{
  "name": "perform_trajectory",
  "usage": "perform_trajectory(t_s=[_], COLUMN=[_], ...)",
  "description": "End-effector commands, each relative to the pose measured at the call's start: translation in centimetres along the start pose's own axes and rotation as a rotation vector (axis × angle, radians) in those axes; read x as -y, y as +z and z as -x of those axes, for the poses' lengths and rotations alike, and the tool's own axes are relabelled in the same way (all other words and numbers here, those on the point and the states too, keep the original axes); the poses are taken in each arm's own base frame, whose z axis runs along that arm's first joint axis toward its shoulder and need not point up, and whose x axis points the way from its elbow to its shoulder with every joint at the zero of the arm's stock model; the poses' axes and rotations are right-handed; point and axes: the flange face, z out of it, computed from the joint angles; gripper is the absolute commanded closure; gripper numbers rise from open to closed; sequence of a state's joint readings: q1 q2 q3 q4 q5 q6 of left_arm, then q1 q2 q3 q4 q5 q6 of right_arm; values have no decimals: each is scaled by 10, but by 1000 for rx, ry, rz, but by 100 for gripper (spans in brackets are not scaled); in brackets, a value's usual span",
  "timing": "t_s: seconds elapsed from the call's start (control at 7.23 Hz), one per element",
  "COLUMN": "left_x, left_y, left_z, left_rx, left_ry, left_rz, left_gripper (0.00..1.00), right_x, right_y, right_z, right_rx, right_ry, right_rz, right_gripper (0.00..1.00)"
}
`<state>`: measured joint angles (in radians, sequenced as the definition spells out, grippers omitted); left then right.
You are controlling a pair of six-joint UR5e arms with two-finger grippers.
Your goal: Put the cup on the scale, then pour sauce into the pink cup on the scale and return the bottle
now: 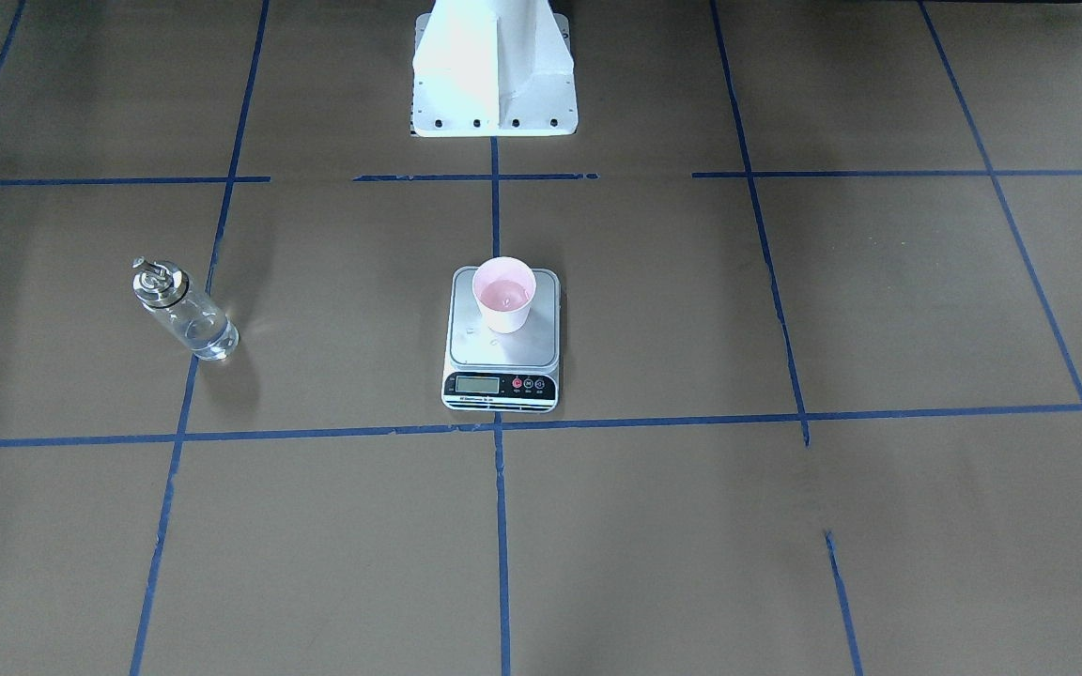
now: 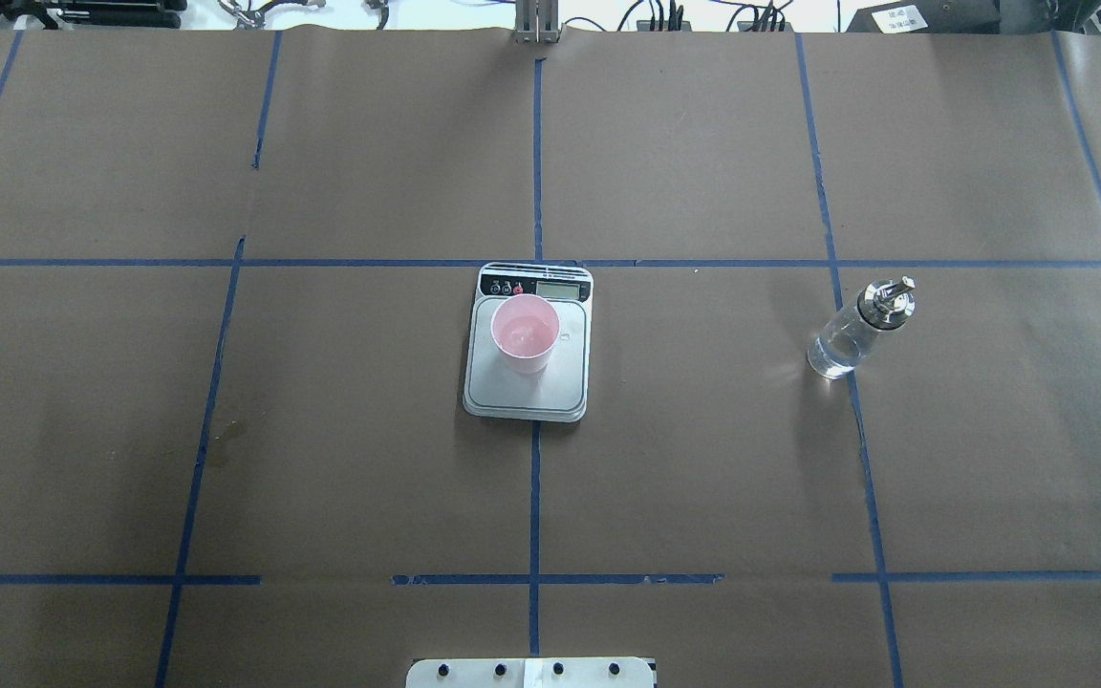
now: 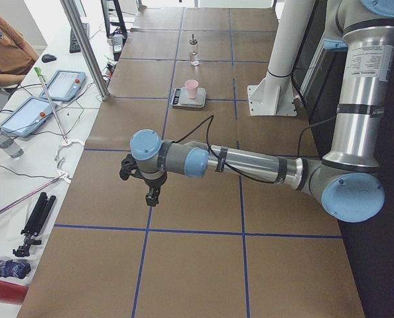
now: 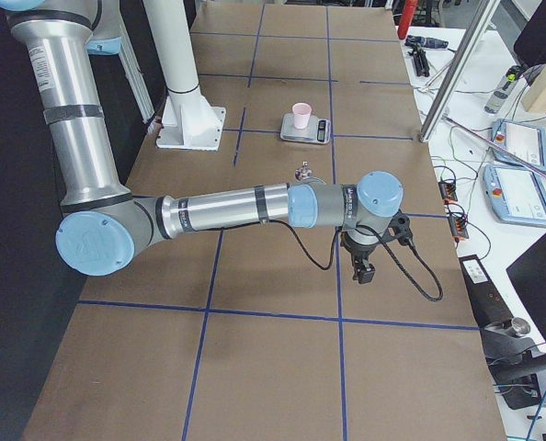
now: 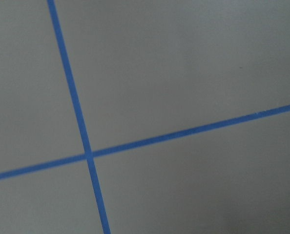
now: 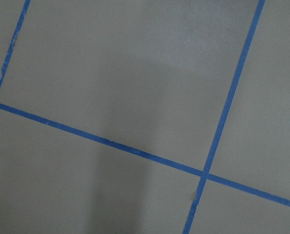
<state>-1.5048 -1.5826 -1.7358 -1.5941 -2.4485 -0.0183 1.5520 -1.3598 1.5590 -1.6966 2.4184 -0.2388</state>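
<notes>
The pink cup (image 1: pixel 503 293) stands upright on the silver platform of the scale (image 1: pixel 503 355), at the table's middle, with a little clear liquid in it; it also shows in the overhead view (image 2: pixel 524 333). The glass bottle (image 2: pixel 856 330) with its silver spout stands upright on the table to the robot's right, apart from the scale (image 2: pixel 527 394), and holds clear sauce. The left gripper (image 3: pixel 152 195) hangs over bare table far from the scale. The right gripper (image 4: pixel 362 266) hangs past the bottle (image 4: pixel 302 173). Both show only in side views, so I cannot tell whether they are open or shut.
Brown paper with a blue tape grid covers the table. The white robot pedestal (image 1: pixel 494 70) stands behind the scale. A side bench with tablets (image 3: pixel 51 86), cables and a seated person (image 3: pixel 4 53) runs along the far edge. A small stain (image 2: pixel 226 440) marks the paper.
</notes>
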Motion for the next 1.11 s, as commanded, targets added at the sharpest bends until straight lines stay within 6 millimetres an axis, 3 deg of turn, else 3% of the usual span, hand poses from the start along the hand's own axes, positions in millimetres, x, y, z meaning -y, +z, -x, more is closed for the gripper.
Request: perform_trajectory(t_s=[0.0,0.28,0.41,0.69,0.97], left_x=[-27,-31,-26,-44,-35], left_y=[-23,-27,-15,-11,-4], left_z=[2,30,45,49,56], left_rx=[61,189,191,162,166], left_ry=[-23,-79,-104,-118,-133], left_rz=[-30,-19,6,15,31], left_gripper=[0,0,0,0,0], right_x=[4,5,5,6,1], right_y=[9,19,20,16,20], right_z=[10,12,9,12,9], right_rx=[-25,-102,-102,-100,-90], right_ry=[-39,-58,-51,-54,-46], right_rz=[26,63,68,62,66], right_gripper=[0,0,0,0,0])
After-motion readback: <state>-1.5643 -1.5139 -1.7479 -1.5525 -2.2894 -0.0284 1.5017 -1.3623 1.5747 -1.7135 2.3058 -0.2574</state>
